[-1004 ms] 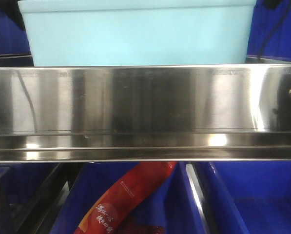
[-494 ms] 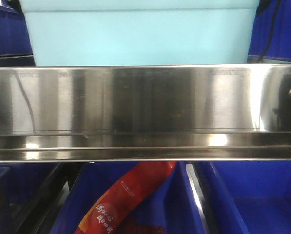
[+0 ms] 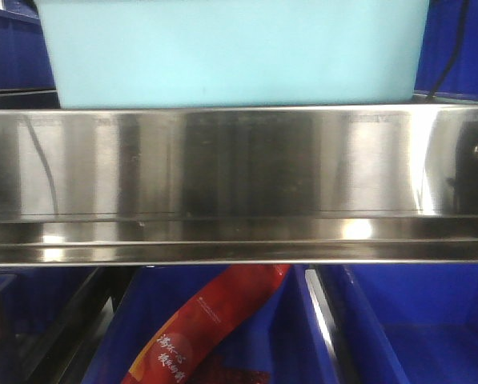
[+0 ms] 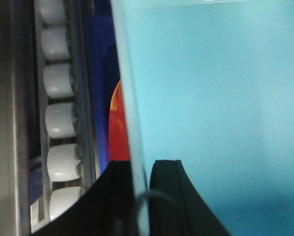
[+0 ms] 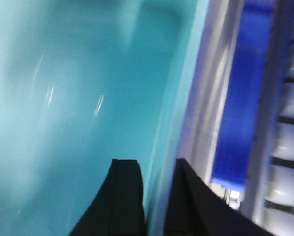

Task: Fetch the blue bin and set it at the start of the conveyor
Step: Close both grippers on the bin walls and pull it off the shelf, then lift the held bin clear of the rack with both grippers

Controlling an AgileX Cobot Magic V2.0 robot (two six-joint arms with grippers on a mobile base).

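Two walls of the blue bin (image 3: pixel 230 52) are pinched, one by the left gripper (image 4: pixel 139 164), one by the right gripper (image 5: pixel 159 164). Its base shows just above the steel rail (image 3: pixel 239 184); dark blue bins (image 3: pixel 6 56) crowd both sides. White rollers (image 4: pixel 60 118) run alongside; a red packet (image 3: pixel 206 328) lies below.

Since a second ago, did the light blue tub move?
Yes. The light blue tub rose a little against the steel rail, which stayed put; its rim is now off the top.
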